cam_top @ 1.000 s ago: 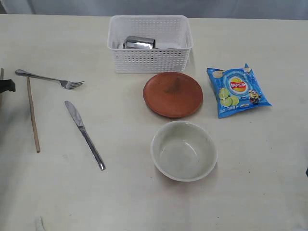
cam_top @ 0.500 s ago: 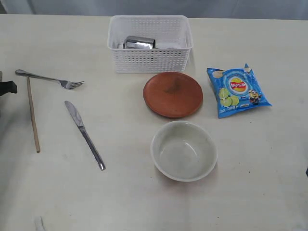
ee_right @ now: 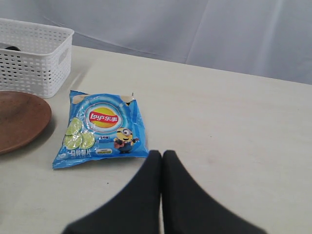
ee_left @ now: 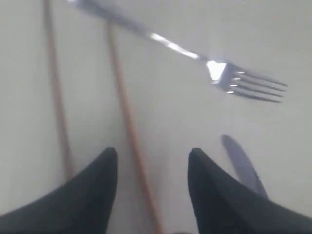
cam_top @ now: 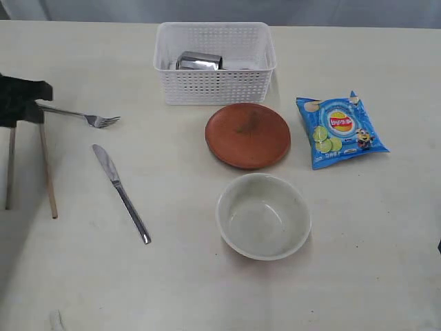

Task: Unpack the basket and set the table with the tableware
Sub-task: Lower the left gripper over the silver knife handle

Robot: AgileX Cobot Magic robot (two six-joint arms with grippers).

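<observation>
At the far left edge of the exterior view our left fingers (cam_top: pixel 21 100) hang low over the counter (cam_top: pixel 172 289), above the handle end of the fork (cam_top: pixel 83 115). The left wrist view shows them spread apart, pinching nothing. One chopstick (ee_left: pixel 127 117) lies on the counter in the gap between them, and the second chopstick (ee_left: pixel 55 92) lies just outside, roughly parallel.

To their right the knife (cam_top: pixel 120 193) lies slanted, well apart from the dishes. At the back middle stands the white basket (cam_top: pixel 215 86) with the steel cup (cam_top: pixel 200 61) on its side inside. Just in front of it sits the brown plate (cam_top: pixel 248 135), and nearer still, close to the plate, sits the pale bowl (cam_top: pixel 263 216).

Right of the plate lies a blue chip bag (cam_top: pixel 340 129). We read "Lay's" on it beside Chinese characters, above a Minion cartoon and lime slices.

In the right wrist view our right fingers (ee_right: pixel 156 170) are pressed together, empty, well above bare counter, pointing at the bag and just short of it.
</observation>
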